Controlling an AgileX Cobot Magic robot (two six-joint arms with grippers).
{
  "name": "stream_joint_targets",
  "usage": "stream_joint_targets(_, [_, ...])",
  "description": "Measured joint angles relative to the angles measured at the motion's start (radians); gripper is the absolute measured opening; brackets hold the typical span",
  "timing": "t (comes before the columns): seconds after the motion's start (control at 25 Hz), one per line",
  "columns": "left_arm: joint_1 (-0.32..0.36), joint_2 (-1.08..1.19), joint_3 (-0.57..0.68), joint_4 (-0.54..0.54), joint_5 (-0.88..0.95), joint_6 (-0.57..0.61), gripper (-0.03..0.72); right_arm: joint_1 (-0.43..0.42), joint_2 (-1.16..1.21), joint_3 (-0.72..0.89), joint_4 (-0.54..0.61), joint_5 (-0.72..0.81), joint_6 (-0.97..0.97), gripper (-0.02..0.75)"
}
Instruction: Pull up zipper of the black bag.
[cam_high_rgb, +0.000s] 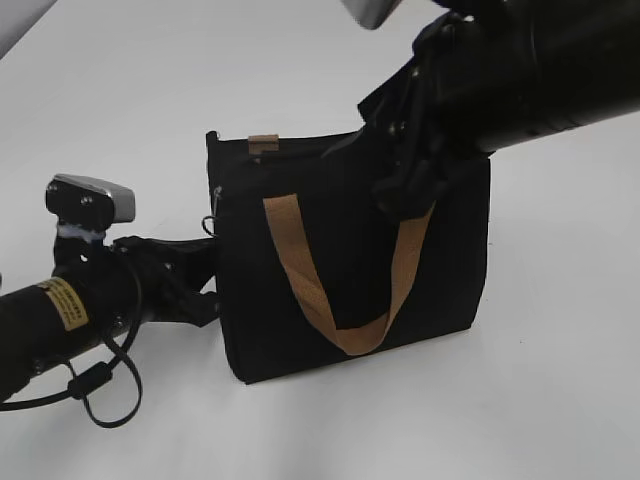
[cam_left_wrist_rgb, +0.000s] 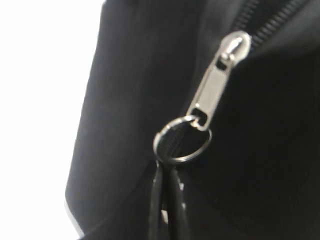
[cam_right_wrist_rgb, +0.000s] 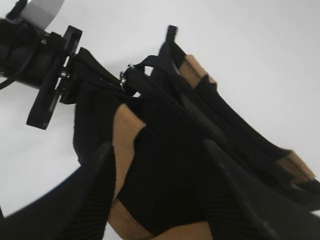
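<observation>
Near the middle of the white worktop you have the black bag standing upright, its broad face with a tan webbing handle hanging in a loop toward the near edge. A small tan tab sits on the bag's top edge toward the left end.

Your left gripper comes in low from the left edge and meets the bag's left end, where a small glint of metal shows against the fabric. In the left wrist view you see the zipper close up: a silvery metal pull hanging at a slant from the slider, with the black teeth running off to the upper right. A thin metal ring is threaded through the pull's lower end, and the dark tips of your closed left fingers show just below the ring. Whether your left fingers are clamped on anything, you cannot tell from these views.

Your right gripper reaches in from the far right corner and hovers above the bag's upper right part. In the right wrist view its two dark ribbed fingers stand apart, open in the air above the bag, with nothing between them.
</observation>
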Motion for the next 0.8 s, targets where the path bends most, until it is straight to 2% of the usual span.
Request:
stream_joint_targets(0.36, [0.0, -0.297, 0.049, 0.0, 0.136, 0.011, 0.003, 0.178, 0.05, -0.002, 0.0, -0.105, -0.046, 0.394])
stream_joint_targets(0.6, [0.0, -0.439, 0.05, 0.002, 0.303, 0.049, 0.003, 0.188, 0.214, -0.123, 0.0, -0.119, -0.102, 0.357])
stream_joint_targets(0.8, [0.0, -0.448, 0.05, 0.004, 0.333, 0.059, 0.003, 0.188, 0.33, -0.242, 0.0, -0.126, -0.141, 0.355])
